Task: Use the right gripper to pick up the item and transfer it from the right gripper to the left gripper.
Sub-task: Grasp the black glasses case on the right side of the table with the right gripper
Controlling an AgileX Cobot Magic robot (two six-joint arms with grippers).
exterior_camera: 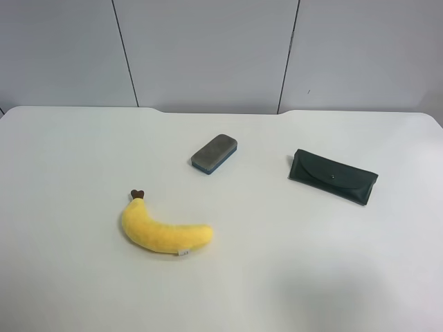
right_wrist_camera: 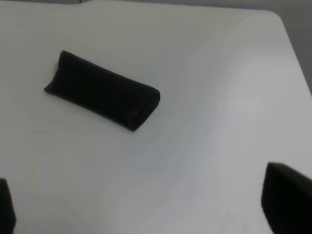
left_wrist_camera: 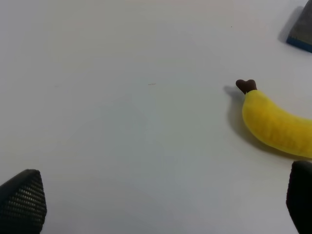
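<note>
The item, a flat blackish-green case [exterior_camera: 333,176] with a fold-over flap and small snap, lies on the white table [exterior_camera: 291,277] at the exterior high view's right. It also shows in the right wrist view [right_wrist_camera: 104,90], lying apart from the right gripper [right_wrist_camera: 141,207]. That gripper is open and empty, with only its fingertips [right_wrist_camera: 286,200] showing. The left gripper [left_wrist_camera: 161,207] is open and empty over bare table, its fingertips [left_wrist_camera: 22,201] wide apart. Neither arm shows in the exterior high view.
A yellow plush banana [exterior_camera: 163,229] lies front left in the exterior high view and shows in the left wrist view [left_wrist_camera: 275,124]. A small grey block with a blue base [exterior_camera: 214,153] lies mid-table. Grey wall panels stand behind the table's far edge.
</note>
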